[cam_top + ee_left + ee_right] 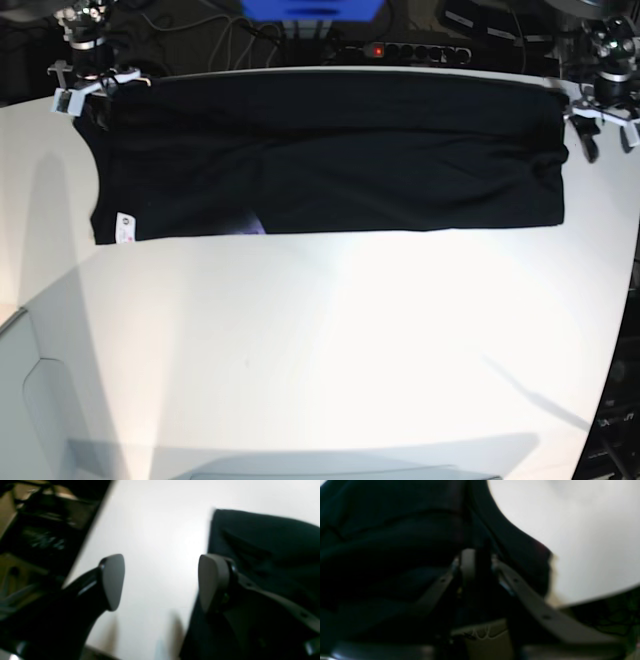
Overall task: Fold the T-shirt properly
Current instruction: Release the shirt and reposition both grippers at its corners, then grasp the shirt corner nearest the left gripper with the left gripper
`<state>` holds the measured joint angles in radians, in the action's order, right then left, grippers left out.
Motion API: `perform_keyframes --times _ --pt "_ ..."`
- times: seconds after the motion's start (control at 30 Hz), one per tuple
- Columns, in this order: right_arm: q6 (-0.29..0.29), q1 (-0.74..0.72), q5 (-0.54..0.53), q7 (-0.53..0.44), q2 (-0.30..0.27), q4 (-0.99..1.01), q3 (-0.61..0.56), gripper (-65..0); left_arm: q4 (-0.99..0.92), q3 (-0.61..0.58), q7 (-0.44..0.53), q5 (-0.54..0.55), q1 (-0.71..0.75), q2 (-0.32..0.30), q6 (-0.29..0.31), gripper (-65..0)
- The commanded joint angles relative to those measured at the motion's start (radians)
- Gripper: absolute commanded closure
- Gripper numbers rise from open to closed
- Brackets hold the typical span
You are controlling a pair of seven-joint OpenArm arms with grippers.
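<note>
The black T-shirt [330, 150] lies folded into a long band across the far side of the white table [320, 340]. Its white tag [125, 228] and a sliver of purple print [250, 225] show at the near edge. My right gripper [90, 88] is at the band's far left corner. In the right wrist view, this gripper [481, 562] has its jaws slightly apart with the dark T-shirt [395, 542] in and around the gap. My left gripper [607, 132] hovers open just off the right end. In the left wrist view the open left gripper [162, 582] holds nothing, and the T-shirt [262, 542] is beside its right pad.
Behind the table's far edge lie a power strip [410, 50], cables and a blue object [310, 8]. The table's rounded right edge [625, 300] runs close to my left arm. Dark clutter [42, 537] shows beyond the table edge in the left wrist view.
</note>
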<state>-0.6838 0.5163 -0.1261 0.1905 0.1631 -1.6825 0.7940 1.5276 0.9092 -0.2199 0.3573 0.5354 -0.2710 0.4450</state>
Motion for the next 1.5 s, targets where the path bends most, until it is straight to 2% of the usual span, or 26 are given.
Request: perform_keyframes --times 0.0,0.13,0.27,0.47,0.53,0.73,1.0,1.17,1.23,1.47 --pt "-0.014 0.006 -0.016 -0.027 -0.006 -0.023 0.003 -15.0 0.015 0.024 0.024 0.039 0.009 -0.023 -0.002 -44.3" --pt "-0.014 0.021 -0.024 -0.033 -0.006 -0.058 0.020 -26.0 0.008 0.040 0.023 0.142 0.012 -0.049 -0.002 -44.3" --pt "-0.014 0.020 -0.160 -0.027 -0.006 -0.110 0.107 -30.3 0.008 0.029 0.023 0.170 0.010 -0.047 -0.002 -44.4" --pt "-0.014 0.021 -0.180 -0.027 -0.006 -0.124 0.114 -30.9 0.006 -0.104 0.023 0.185 0.009 -0.032 -0.002 -44.4" --pt "-0.014 0.023 -0.180 -0.027 -0.006 -0.123 0.094 -30.9 0.011 -0.138 0.023 0.187 0.004 -0.001 -0.002 -44.5" --pt "-0.014 0.063 -0.178 -0.027 -0.006 -0.123 0.021 -30.9 0.101 -0.147 0.023 0.184 0.002 0.062 -0.002 -44.5" --pt "-0.014 0.061 -0.178 -0.027 -0.006 -0.123 0.009 -30.9 0.156 -0.151 0.020 0.171 -0.016 0.066 -0.007 -44.5" --pt "-0.014 0.057 -0.178 -0.027 -0.006 -0.123 0.009 -31.0 0.055 -0.147 -0.152 0.067 -0.105 0.068 -0.007 -44.5" --pt "-0.014 0.057 -0.178 -0.027 -0.006 -0.123 0.009 -31.0 0.015 -0.131 -0.192 0.019 -0.117 0.066 -0.005 -44.5" --pt "-0.014 0.055 -0.178 -0.027 -0.006 -0.123 0.009 -31.0 0.003 -0.025 -0.227 0.007 -0.085 0.071 -0.004 -44.4"
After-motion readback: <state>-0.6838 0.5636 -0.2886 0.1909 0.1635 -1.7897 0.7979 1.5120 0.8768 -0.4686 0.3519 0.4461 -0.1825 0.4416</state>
